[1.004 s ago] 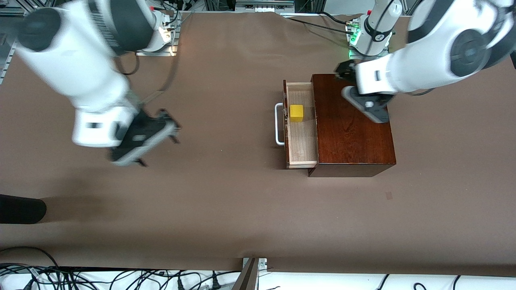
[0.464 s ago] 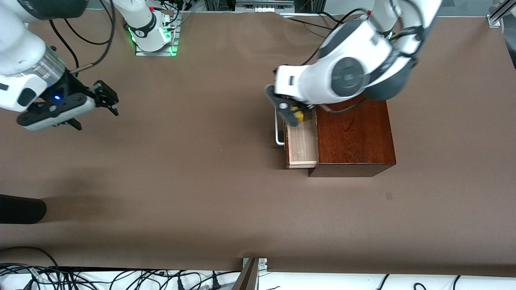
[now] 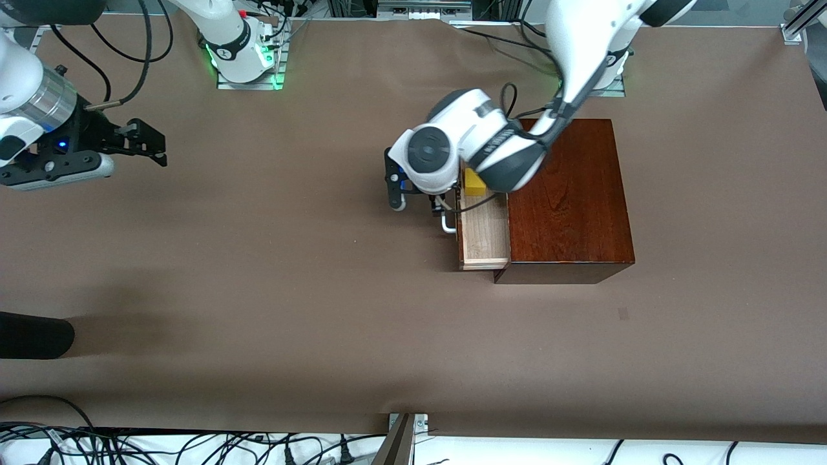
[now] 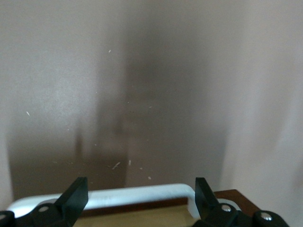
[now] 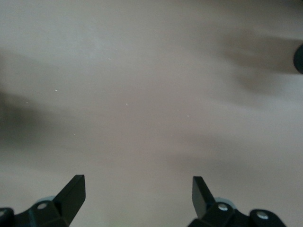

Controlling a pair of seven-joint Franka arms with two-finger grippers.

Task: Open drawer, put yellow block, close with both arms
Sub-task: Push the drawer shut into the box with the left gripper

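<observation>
Left wrist view shows the left gripper (image 4: 139, 198) with its fingers (image 4: 75, 196) spread wide and holding nothing; the white handle (image 4: 142, 193) runs across between the two tips, with bare table (image 4: 142, 94) past it. From the front, that gripper (image 3: 413, 197) sits low at the handle (image 3: 446, 223), just in front of the drawer (image 3: 483, 234), which is pulled out of the brown wooden box (image 3: 565, 194) toward the right arm's end of the table. The drawer's long side, like the handle, runs from nearer the front camera to farther from it. The yellow block (image 3: 475, 183) lies inside the drawer at the end farther from the camera, partly covered by the left arm (image 3: 491, 148), which comes down from its base, bends over the box's top edge and points its wrist at the drawer front.

The right gripper (image 5: 137, 196) also has its fingers (image 5: 73, 191) well apart and empty, over bare table. From the front it (image 3: 139, 142) hangs well apart from the box, at the right arm's end of the table, its wrist pointing almost straight down.
</observation>
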